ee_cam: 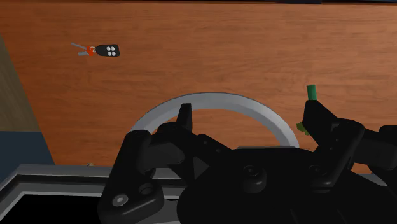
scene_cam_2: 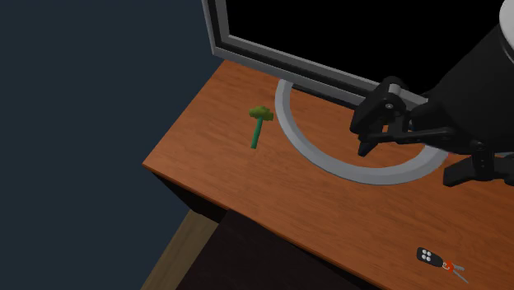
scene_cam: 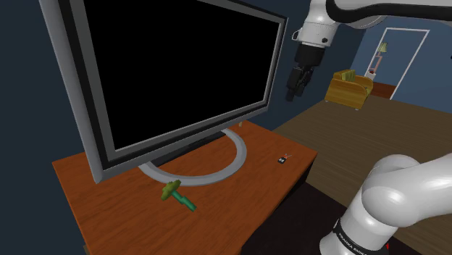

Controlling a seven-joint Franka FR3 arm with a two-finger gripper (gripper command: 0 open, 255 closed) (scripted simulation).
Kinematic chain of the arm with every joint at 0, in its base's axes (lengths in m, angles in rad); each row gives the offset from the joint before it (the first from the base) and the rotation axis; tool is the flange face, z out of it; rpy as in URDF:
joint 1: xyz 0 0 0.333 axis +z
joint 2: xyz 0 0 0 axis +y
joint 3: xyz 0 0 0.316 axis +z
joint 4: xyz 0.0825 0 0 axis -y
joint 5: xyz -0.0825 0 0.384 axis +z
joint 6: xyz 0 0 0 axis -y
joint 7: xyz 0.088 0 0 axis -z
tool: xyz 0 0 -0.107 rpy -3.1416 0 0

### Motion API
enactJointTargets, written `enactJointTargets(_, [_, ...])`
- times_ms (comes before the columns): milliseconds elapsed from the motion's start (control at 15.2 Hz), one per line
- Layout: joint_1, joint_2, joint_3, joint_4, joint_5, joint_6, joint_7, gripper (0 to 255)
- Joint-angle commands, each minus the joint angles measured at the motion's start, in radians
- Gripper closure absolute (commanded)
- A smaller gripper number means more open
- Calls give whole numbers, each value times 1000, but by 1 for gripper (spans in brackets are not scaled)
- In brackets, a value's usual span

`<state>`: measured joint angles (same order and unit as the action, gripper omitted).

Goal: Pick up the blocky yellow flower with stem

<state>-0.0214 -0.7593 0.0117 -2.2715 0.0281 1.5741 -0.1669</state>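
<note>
Shoulder view: the gripper [scene_cam: 294, 93] hung high above the wooden desk [scene_cam: 109, 195], fingers spread on nothing; the flower [scene_cam: 177, 194] (yellow-green head, green stem) lay flat just before the monitor's ring stand [scene_cam: 239, 153].

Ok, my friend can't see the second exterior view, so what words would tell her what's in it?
A small flower with an olive-yellow head and green stem lies on a brown wooden table, close beside a monitor's grey ring stand. The black end effector hovers open above the ring, and a key fob lies toward the lower right.
</note>
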Motion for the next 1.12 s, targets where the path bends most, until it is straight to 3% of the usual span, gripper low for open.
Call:
enactJointTargets(0, [0, 0, 0, 0, 0, 0, 0, 0])
enactJointTargets(528, [43, 101, 101, -133, 52, 242, 77, 0])
enactJointTargets(1056, [77, 290, 207, -185, 79, 490, 157, 0])
